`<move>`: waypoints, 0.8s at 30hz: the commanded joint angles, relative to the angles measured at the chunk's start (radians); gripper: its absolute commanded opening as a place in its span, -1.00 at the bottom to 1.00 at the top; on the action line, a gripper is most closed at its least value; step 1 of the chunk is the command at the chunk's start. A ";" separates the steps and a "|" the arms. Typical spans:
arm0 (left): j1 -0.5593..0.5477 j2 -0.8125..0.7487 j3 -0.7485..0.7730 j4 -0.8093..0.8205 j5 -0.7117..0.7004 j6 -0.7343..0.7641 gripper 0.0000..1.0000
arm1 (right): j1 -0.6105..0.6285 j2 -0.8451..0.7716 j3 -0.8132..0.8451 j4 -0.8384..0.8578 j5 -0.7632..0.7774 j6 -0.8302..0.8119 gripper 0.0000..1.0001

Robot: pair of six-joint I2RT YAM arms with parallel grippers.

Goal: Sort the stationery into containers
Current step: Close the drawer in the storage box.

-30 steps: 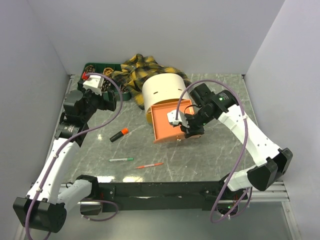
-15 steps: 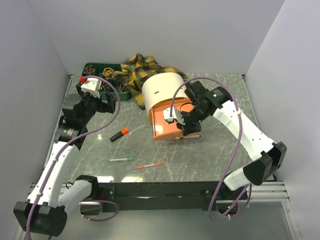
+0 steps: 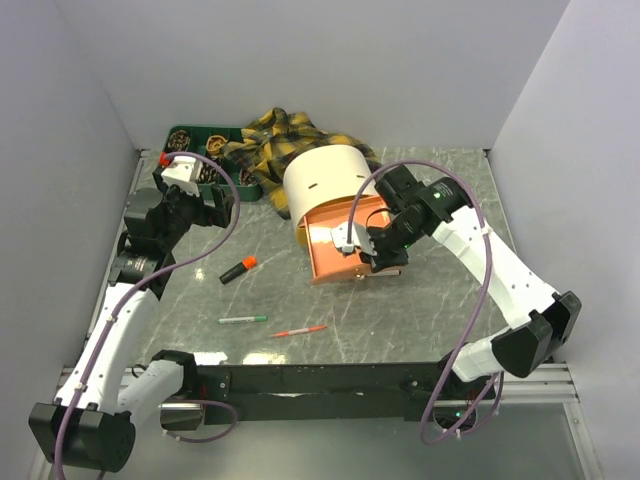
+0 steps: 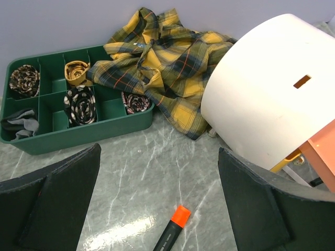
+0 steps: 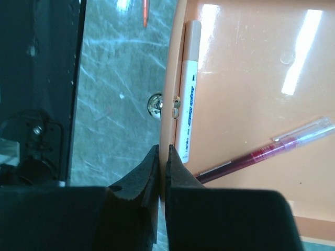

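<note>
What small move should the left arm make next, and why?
Probably lower the left gripper onto the black highlighter and close: its jaws stand open, the highlighter lies loose on the table near them, and the right gripper pinches the orange tray by its rim.

The yellow-and-black plaid cloth (image 4: pixel 157 57) covered the back right corner of the dark green compartmented plastic tray (image 4: pixel 78 128). The left wrist view's edges cut off the black highlighter with an orange cap (image 4: pixel 170 230) and the flat orange plastic tray (image 4: pixel 324 151). The print on the white marker (image 5: pixel 187 99) was too blurred to read.
</note>
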 commanded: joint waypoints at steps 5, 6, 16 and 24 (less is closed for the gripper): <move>0.037 0.019 0.014 0.049 0.056 -0.039 0.99 | 0.010 -0.090 -0.046 -0.047 -0.016 -0.213 -1.00; 0.044 0.021 0.013 0.053 0.067 -0.046 0.99 | 0.012 -0.082 -0.051 -0.046 -0.012 -0.225 -1.00; 0.075 0.041 0.008 0.048 0.092 -0.059 0.99 | 0.003 -0.032 -0.026 -0.049 -0.047 -0.241 -1.00; 0.073 0.067 0.025 0.048 0.089 -0.039 0.99 | -0.005 -0.118 -0.063 -0.052 -0.116 -0.206 -1.00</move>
